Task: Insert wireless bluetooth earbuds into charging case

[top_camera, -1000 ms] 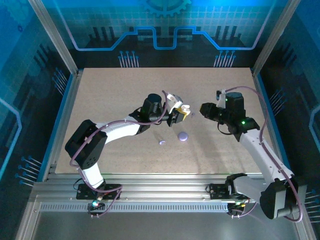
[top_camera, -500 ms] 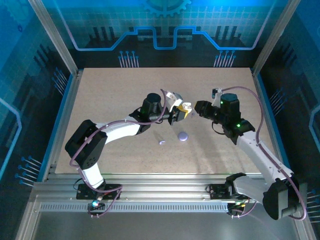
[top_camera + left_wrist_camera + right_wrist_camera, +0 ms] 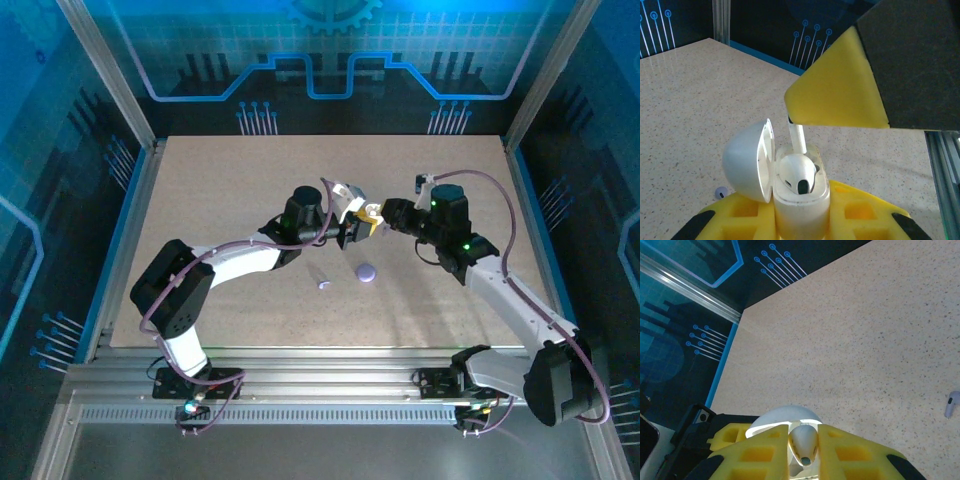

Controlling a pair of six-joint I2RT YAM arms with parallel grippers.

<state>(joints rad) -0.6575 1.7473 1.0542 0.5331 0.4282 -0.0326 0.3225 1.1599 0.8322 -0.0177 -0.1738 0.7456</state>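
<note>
Low in the centre of the top view, a loose earbud (image 3: 324, 285) lies on the table (image 3: 220, 180), with a lavender disc (image 3: 366, 271) just to its right. Above them, mid-frame, the left gripper (image 3: 360, 230) is clamped narrow on the open charging case (image 3: 801, 205), whose lid (image 3: 746, 161) is tipped open to the left. The right gripper (image 3: 384, 213) meets it from the right. It pinches the second earbud (image 3: 796, 176) by the head, stem down toward the case's well.

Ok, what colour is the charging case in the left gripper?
The charging case is glossy white; the left wrist view shows it best.
</note>
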